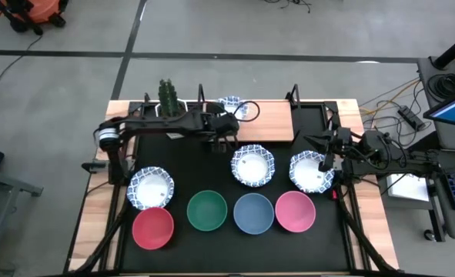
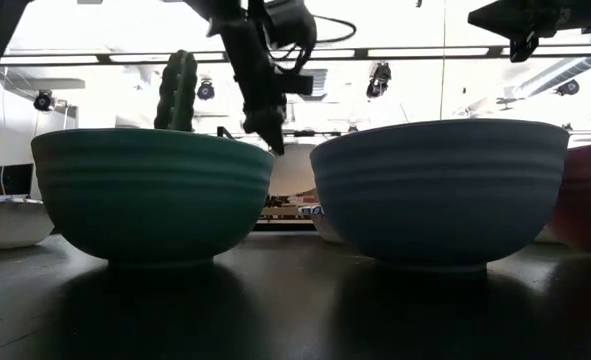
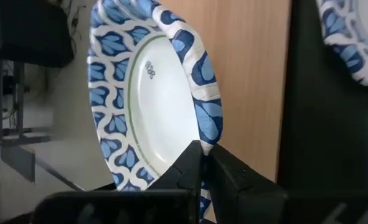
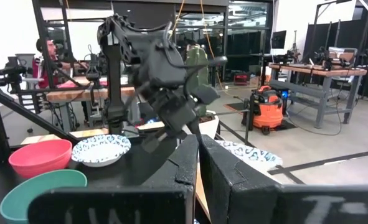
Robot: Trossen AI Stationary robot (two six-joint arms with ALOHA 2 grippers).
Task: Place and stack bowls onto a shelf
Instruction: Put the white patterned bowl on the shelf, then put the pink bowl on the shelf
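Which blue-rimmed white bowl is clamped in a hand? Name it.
The patterned bowl over the wooden shelf, pinched by its rim in the left hand. The other three sit free on the black mat.

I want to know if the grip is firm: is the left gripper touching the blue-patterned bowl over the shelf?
Touching. The left wrist view shows the left gripper shut on the rim of the patterned bowl, with the wooden shelf behind it.

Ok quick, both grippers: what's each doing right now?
Left gripper: closed on the rim of a blue-patterned white bowl, over the shelf.
Right gripper: shut, holding nothing.
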